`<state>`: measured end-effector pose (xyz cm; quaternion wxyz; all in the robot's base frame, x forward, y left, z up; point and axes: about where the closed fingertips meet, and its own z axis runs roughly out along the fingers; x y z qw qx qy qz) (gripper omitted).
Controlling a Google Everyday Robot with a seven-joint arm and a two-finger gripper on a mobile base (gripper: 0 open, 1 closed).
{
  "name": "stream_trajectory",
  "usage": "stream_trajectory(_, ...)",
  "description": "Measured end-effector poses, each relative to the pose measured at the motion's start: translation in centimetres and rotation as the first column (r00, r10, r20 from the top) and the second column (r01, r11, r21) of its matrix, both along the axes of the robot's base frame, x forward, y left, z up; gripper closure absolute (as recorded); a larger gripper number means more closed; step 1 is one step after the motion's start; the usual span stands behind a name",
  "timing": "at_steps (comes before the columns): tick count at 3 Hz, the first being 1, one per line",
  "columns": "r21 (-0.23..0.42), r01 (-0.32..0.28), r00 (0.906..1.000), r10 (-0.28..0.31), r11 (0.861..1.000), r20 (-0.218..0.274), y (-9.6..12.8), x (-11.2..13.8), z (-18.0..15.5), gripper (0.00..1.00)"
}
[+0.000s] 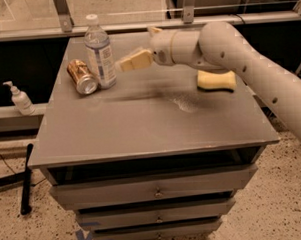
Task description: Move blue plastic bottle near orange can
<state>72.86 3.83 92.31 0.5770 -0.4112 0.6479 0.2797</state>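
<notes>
The blue plastic bottle [98, 51] stands upright at the back left of the grey cabinet top [150, 122], with a white cap and a pale label. The orange can [82, 76] lies on its side right beside the bottle's left, its silver top facing front. The two look to be touching. My gripper [136, 48] is to the right of the bottle, a short gap away, above the surface. It is open and empty, with one tan finger [135, 60] pointing at the bottle.
A yellow sponge [216, 80] lies at the right, under my arm. A small white pump bottle [20, 99] stands on a ledge left of the cabinet. A black pole [25, 177] leans at the floor on the left. Drawers [156, 192] are below the top.
</notes>
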Motion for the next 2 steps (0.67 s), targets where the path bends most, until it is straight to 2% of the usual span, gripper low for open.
stream_trajectory(1,-0.044,0.190,0.9810,-0.188,0.981,0.046,-11.0,1.3,0.0,0.00)
stream_trajectory(2,-0.047,0.211,0.9768,-0.209,0.976,0.046,-12.4,1.3,-0.2,0.00)
